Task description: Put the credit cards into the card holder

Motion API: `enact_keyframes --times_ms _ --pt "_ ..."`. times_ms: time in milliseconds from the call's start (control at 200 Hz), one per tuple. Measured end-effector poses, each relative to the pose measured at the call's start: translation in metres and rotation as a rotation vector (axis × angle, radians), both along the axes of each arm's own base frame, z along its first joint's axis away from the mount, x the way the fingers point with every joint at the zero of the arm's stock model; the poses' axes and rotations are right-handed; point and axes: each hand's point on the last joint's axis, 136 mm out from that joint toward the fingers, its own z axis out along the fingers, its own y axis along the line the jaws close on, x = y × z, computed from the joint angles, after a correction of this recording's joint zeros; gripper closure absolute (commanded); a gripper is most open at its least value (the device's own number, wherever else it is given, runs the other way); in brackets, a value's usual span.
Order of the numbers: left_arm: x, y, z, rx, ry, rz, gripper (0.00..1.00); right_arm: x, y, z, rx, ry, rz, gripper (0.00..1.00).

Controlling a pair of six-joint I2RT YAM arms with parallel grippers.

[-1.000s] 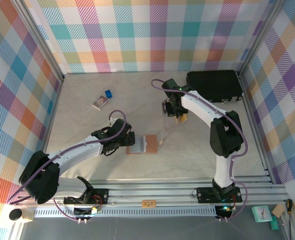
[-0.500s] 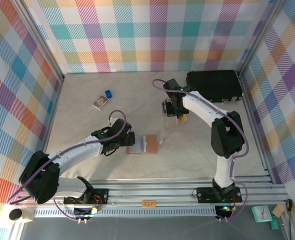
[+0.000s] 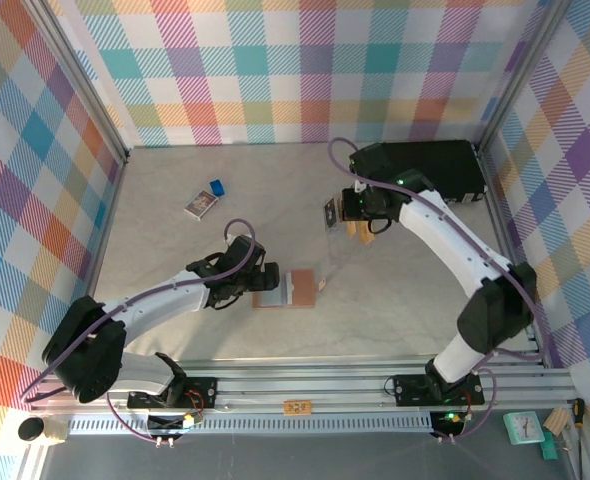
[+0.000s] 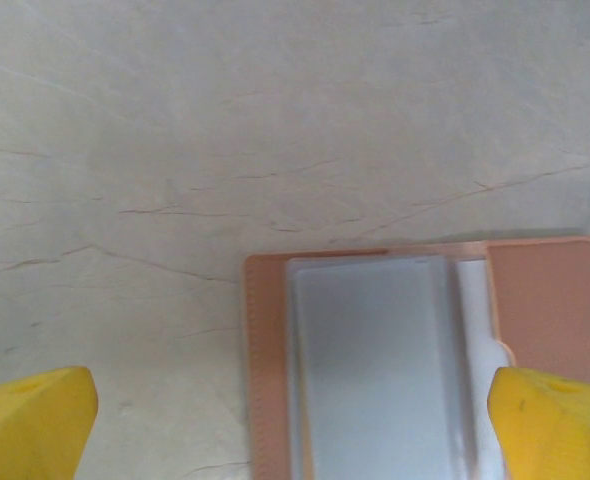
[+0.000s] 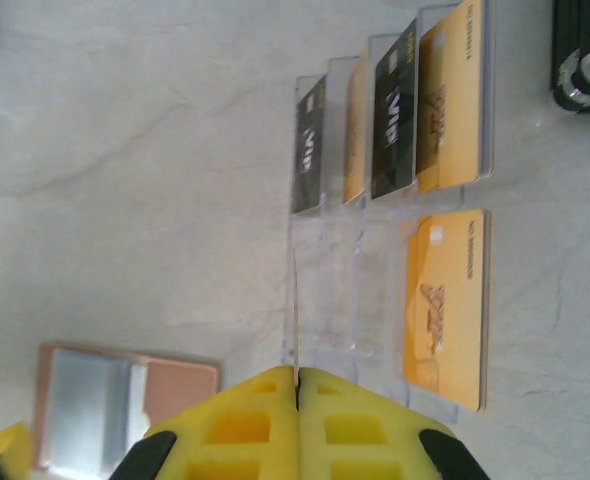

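**A:** What is held?

**B:** A credit card, seen edge-on, appears pinched in the clenched right gripper, near the clear stand. The left gripper is spread wide over the card holder, laid open on the table.

**A:** What could be spoiled?

**B:** The card holder seems unpinned, so it may be shoved aside at insertion.

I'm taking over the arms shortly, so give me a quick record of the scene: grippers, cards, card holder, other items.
left gripper: open, just above the card holder
right gripper: shut on a credit card, seen edge-on
other credit cards: black and gold, in the clear sleeve's pockets
card holder: lying open on the table, no card seen in it
other items: black case far right; printed box and blue object far left
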Motion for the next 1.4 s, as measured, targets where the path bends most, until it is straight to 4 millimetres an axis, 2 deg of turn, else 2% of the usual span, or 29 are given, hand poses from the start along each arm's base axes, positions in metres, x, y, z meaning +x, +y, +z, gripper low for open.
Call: enact_keyframes --times_ms 85,190,315,420,615,900,1180,1400 --pt "0.001 -0.009 -0.007 -0.029 0.019 -0.015 0.0 -0.015 0.001 -0.005 0.05 0.01 0.014 1.0" --pt "0.0 -0.016 -0.018 -0.041 0.051 -0.027 0.0 -0.031 0.001 -0.022 0.092 0.05 0.021 1.0" --pt "-0.003 -0.021 -0.027 -0.039 0.076 -0.031 0.0 -0.043 0.0 -0.041 0.117 0.092 0.023 1.0" --pt "-0.007 -0.026 -0.03 -0.043 0.084 -0.035 0.0 -0.05 0.0 -0.048 0.134 0.106 0.023 1.0" --pt "-0.012 -0.035 -0.035 -0.049 0.094 -0.041 0.0 -0.055 -0.006 -0.047 0.167 0.093 0.013 1.0" --pt "-0.021 -0.041 -0.04 -0.048 0.104 -0.037 0.0 -0.057 -0.013 -0.032 0.205 0.055 0.005 1.0" --pt "-0.035 -0.056 -0.04 -0.046 0.103 -0.083 0.0 -0.055 -0.011 -0.03 0.241 0.056 -0.004 1.0" --pt "-0.034 -0.04 -0.02 0.001 0.06 -0.034 0.0 -0.059 -0.006 -0.043 0.29 0.092 -0.009 1.0"
